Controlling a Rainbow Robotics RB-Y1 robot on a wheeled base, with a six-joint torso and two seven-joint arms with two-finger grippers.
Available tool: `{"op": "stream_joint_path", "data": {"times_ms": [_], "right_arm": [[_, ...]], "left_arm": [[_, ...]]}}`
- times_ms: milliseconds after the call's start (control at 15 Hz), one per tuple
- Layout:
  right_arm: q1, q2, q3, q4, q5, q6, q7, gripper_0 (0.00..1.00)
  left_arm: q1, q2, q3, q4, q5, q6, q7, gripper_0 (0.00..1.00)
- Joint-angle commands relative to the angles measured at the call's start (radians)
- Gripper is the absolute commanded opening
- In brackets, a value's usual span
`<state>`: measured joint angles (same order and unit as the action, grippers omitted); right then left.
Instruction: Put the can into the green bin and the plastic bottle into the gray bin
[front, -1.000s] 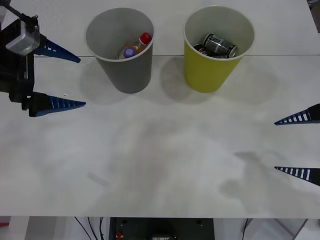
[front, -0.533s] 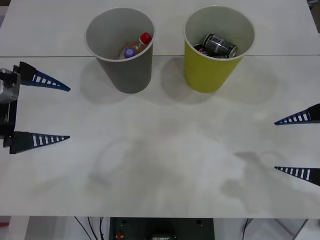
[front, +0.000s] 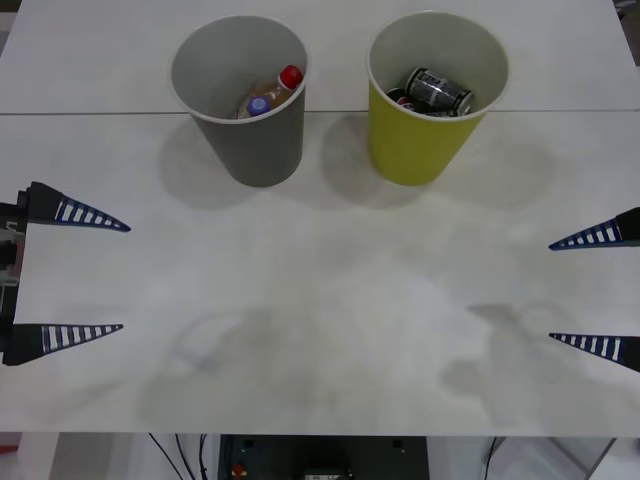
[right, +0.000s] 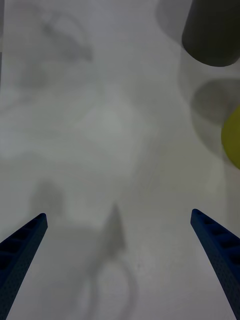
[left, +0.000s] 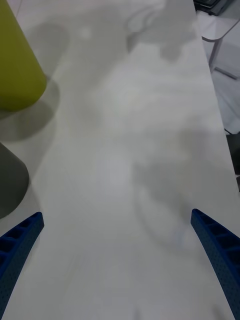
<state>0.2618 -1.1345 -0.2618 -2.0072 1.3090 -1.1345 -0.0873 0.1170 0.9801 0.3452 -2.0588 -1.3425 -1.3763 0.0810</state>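
Front view: shiny metal can (front: 438, 91) inside tapered green bin (front: 425, 145).

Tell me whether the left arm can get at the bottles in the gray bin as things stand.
Probably yes: the left gripper is open beside bare table, and the gray bin stands uncovered, bottles exposed from above.

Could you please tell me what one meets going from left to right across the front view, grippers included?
left gripper, open, at the table's left edge → gray bin holding bottles → green bin holding the can → right gripper, open, at the right edge.
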Motion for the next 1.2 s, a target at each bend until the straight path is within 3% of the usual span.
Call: {"op": "stream_joint_path", "data": {"times_ms": [67, 467, 933, 1200], "right_arm": [[0.000, 0.000, 0.000, 0.000, 0.000, 0.000, 0.000, 1.00], [0.000, 0.000, 0.000, 0.000, 0.000, 0.000, 0.000, 1.00], [0.000, 0.000, 0.000, 0.000, 0.000, 0.000, 0.000, 1.00], [0.000, 0.000, 0.000, 0.000, 0.000, 0.000, 0.000, 1.00]], "left_arm": [[0.038, -0.040, 0.001, 0.000, -0.018, -0.004, -0.049, 1.00], [0.101, -0.135, 0.003, -0.014, -0.096, -0.006, -0.156, 1.00], [0.124, -0.161, -0.005, -0.075, -0.188, -0.043, -0.158, 1.00], [0.124, -0.161, -0.005, -0.075, -0.188, -0.043, -0.158, 1.00]]}}
